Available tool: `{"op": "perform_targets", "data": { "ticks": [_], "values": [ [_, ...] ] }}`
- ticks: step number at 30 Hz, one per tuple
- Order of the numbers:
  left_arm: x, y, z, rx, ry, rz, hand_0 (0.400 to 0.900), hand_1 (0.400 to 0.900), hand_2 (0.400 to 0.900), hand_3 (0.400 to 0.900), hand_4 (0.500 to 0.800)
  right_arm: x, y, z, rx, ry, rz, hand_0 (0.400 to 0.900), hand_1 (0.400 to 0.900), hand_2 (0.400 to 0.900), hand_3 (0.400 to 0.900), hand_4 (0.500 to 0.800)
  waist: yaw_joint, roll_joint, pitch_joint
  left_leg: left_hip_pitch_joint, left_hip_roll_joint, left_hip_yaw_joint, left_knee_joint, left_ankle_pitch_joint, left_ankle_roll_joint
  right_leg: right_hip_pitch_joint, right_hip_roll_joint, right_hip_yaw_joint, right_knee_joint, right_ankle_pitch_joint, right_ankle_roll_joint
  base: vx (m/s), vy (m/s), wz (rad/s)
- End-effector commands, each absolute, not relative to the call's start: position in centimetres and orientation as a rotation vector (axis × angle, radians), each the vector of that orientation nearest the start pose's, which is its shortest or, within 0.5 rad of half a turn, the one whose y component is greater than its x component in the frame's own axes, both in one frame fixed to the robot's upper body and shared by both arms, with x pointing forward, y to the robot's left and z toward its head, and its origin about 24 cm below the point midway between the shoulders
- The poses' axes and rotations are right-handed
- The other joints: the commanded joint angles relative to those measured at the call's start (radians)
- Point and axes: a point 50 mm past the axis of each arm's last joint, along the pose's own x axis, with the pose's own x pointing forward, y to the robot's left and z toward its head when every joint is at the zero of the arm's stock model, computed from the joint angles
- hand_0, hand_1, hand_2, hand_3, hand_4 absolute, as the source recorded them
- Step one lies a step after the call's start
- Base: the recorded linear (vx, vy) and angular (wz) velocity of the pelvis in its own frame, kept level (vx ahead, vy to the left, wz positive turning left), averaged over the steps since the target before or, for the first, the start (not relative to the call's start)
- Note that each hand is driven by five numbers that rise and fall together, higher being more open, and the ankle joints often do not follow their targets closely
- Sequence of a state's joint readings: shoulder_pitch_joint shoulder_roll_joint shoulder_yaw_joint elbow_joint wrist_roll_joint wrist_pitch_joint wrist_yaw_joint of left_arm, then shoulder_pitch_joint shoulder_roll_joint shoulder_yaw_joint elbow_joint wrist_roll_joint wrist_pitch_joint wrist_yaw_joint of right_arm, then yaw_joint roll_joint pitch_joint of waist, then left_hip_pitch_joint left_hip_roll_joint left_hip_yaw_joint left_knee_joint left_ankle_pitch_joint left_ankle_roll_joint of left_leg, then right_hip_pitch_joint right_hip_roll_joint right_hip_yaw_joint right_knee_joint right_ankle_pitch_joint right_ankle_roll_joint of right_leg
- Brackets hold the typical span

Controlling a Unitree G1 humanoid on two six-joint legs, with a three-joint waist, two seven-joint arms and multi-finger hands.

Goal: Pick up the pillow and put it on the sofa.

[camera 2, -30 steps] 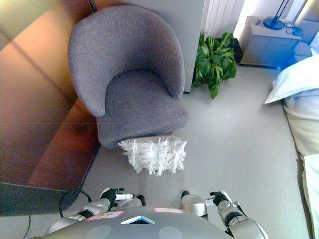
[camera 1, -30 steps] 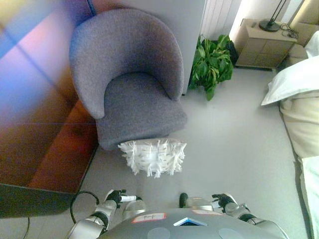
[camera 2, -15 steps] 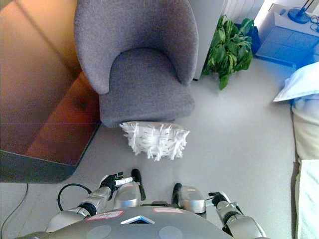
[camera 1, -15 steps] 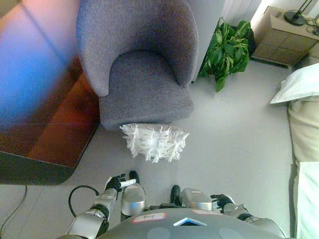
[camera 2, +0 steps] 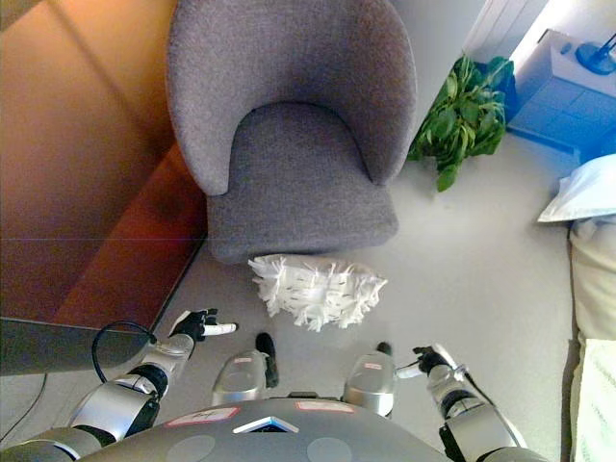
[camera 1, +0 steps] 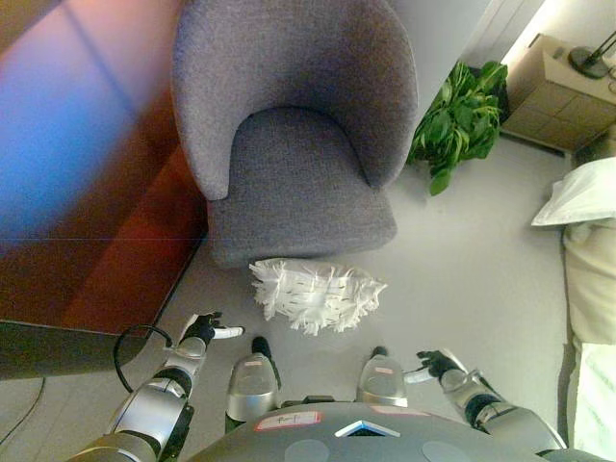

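One pillow (camera 1: 316, 294), both views alike

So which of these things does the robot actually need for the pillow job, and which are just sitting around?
Needed:
- shaggy white pillow, on the floor at the chair's front
- grey armchair, serving as the sofa
- left hand and right hand, both empty

Just around:
- potted plant
- nightstand
- bed with white pillow
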State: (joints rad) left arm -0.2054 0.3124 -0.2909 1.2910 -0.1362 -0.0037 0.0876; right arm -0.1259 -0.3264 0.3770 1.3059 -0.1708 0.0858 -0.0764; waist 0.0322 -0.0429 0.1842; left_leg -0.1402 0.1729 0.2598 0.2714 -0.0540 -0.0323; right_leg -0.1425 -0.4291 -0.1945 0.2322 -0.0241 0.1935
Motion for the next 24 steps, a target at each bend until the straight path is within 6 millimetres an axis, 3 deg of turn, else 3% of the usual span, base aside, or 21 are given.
{"op": "perform_targets", "data": {
  "ticks": [1, 5, 10, 18, 24],
  "values": [
    [16.5, 25.5, -13.1, 0.352, 1.002, 0.168, 0.9, 0.9, 0.9, 0.9, 0.8, 18.0, -22.8, -13.3, -0.764, 1.02, 0.186, 0.9, 0.9, 0.9, 0.9, 0.8, 0.007, 0.021, 0.044, -0.036, 0.185, -0.128, 0.11, 0.04, -0.082, -0.013, 0.046, 0.036, 0.062, 0.094, -0.01, 0.25, -0.233, 0.32],
    [15.1, 25.5, -13.8, 0.336, 1.047, 0.158, 0.9, 0.9, 0.9, 0.9, 0.8, 17.5, -23.3, -13.2, -0.896, 0.966, 0.197, 0.9, 0.9, 0.9, 0.9, 0.8, 0.012, 0.018, 0.021, 0.011, 0.202, -0.163, 0.033, 0.084, -0.102, 0.024, 0.067, 0.014, 0.096, 0.031, 0.001, 0.28, -0.14, 0.42],
    [15.5, 25.1, -13.8, 0.324, 1.051, 0.14, 0.9, 0.9, 0.9, 0.9, 0.8, 20.1, -24.8, -11.4, -1.101, 0.868, 0.144, 0.9, 0.9, 0.9, 0.9, 0.8, 0.029, 0.034, 0.031, -0.039, 0.194, -0.225, 0.027, 0.107, -0.136, -0.033, 0.031, -0.009, 0.163, 0.012, 0.012, 0.08, -0.041, 0.36],
    [18.6, 27.5, -11.6, 0.313, 0.97, 0.21, 0.9, 0.9, 0.9, 0.9, 0.8, 28.8, -25.7, -5.0, -1.238, 0.711, 0.109, 0.9, 0.9, 0.9, 0.9, 0.8, 0.076, 0.046, 0.121, -0.228, 0.177, -0.323, 0.159, 0.097, -0.166, -0.178, -0.02, 0.019, 0.298, -0.022, 0.014, -0.09, -0.021, 0.21],
    [19.4, 28.1, -11.0, 0.292, 0.961, 0.247, 0.9, 0.9, 0.9, 0.9, 0.8, 33.0, -25.4, -0.6, -1.182, 0.631, 0.059, 0.9, 0.9, 0.9, 0.9, 0.8, 0.106, 0.07, 0.158, -0.37, 0.129, -0.368, 0.298, 0.038, -0.155, -0.334, -0.043, 0.069, 0.475, -0.085, -0.006, -0.05, 0.057, 0.18]
  ]
}}
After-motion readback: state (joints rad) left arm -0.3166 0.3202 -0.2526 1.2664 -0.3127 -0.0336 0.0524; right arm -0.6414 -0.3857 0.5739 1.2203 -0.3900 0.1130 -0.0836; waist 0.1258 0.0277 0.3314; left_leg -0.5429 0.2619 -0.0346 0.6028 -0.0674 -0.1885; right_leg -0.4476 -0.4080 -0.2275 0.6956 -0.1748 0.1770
